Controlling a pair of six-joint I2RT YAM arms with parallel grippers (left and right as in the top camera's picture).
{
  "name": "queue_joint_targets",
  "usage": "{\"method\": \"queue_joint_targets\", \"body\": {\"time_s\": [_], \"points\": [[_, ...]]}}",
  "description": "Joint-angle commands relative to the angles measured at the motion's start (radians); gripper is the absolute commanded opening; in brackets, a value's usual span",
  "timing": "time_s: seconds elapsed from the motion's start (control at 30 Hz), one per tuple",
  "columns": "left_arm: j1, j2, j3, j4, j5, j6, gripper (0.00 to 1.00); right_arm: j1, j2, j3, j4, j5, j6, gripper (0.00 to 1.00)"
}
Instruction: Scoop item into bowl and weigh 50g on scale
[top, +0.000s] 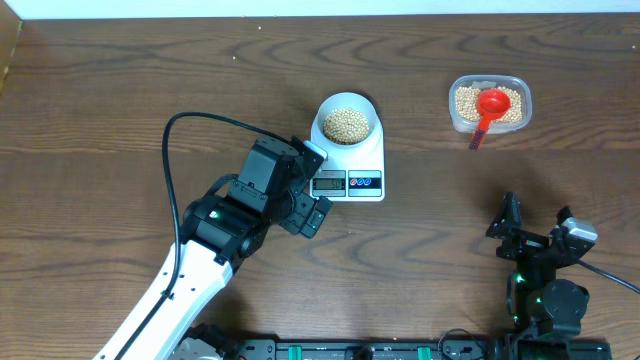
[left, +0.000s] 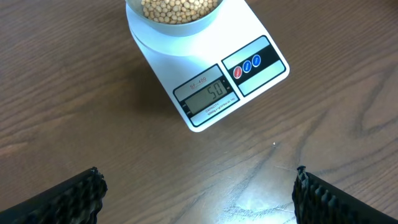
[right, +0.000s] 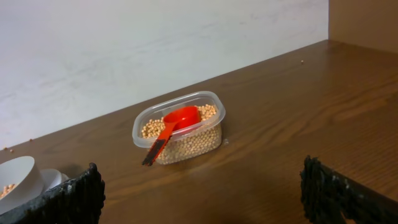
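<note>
The white scale (top: 365, 166) stands at the table's middle with the pale bowl (top: 347, 122) on it, holding tan beans (top: 347, 125). In the left wrist view the scale (left: 205, 74) shows 50 on its display (left: 207, 97), and the bowl (left: 176, 18) sits at the top edge. My left gripper (top: 316, 190) is open and empty, just left of and in front of the scale; its fingers (left: 199, 196) frame bare wood. My right gripper (top: 535, 225) is open and empty at the near right, far from the scale. Its fingers (right: 202, 196) are spread wide.
A clear plastic tub (top: 489, 104) of beans stands at the far right with a red scoop (top: 489, 108) resting in it; it also shows in the right wrist view (right: 180, 127). A pale wall runs behind the table's far edge.
</note>
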Motion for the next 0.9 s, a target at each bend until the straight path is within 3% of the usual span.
{"method": "queue_joint_targets", "body": {"time_s": [0.0, 0.47, 0.6, 0.87], "points": [[0.002, 0.006, 0.01, 0.003, -0.006, 0.013, 0.98, 0.009, -0.007, -0.002, -0.004, 0.003, -0.012, 0.99], [0.003, 0.002, 0.003, 0.014, -0.006, 0.013, 0.98, 0.009, -0.007, -0.001, -0.004, 0.003, -0.012, 0.99], [0.003, -0.066, -0.067, 0.117, -0.006, 0.014, 0.98, 0.009, -0.007, -0.001, -0.004, 0.003, -0.012, 0.99], [0.003, -0.362, -0.303, 0.423, -0.072, 0.014, 0.98, 0.009, -0.007, -0.002, -0.004, 0.003, -0.012, 0.99]]}}
